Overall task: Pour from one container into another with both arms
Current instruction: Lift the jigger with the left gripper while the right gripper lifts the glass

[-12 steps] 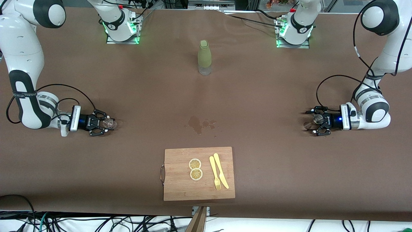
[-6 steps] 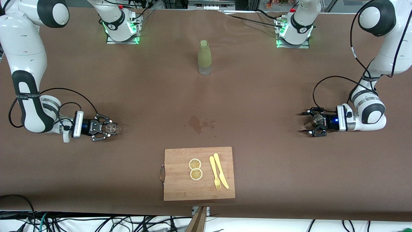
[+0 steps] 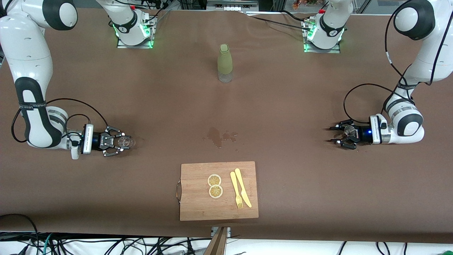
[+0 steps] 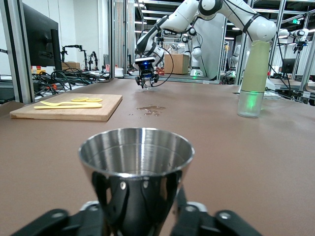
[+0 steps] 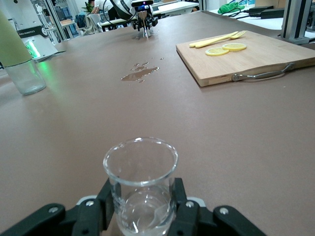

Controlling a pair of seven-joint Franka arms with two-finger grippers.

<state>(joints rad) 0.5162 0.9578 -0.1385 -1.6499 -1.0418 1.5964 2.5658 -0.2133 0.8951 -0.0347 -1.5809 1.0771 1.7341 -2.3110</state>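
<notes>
On my front feed I see both arms low over the brown counter (image 3: 283, 106), one at each end. The right end effector (image 3: 120, 142) sits at the right arm's end of the counter, pinching a small clear glass (image 3: 126, 142); on the right wrist feed its fingers (image 5: 101, 206) press against the upright glass (image 5: 141, 189) on both sides, and a little clear liquid sits in the bottom.

The left end effector (image 3: 340, 135) is at the left arm's end, and its jaws flank a small steel cup (image 3: 349, 130). On the left wrist feed the cup (image 4: 136, 169) stands upright between the fingers (image 4: 110, 206), which are still closing around its narrow lower part, so I read it as not yet pinched.

Midway between the arms, toward the bases, stands a bottle (image 3: 224, 63) with a pale green sleeve and a clear base. A wet spill (image 3: 219, 136) marks the counter's middle. Nearer the front camera lies a wooden cutting board (image 3: 198, 209) with a metal handle; on it are two lemon slices (image 3: 214, 186) and, beside them, a yellow fork (image 3: 236, 190) and a yellow knife (image 3: 243, 187).
</notes>
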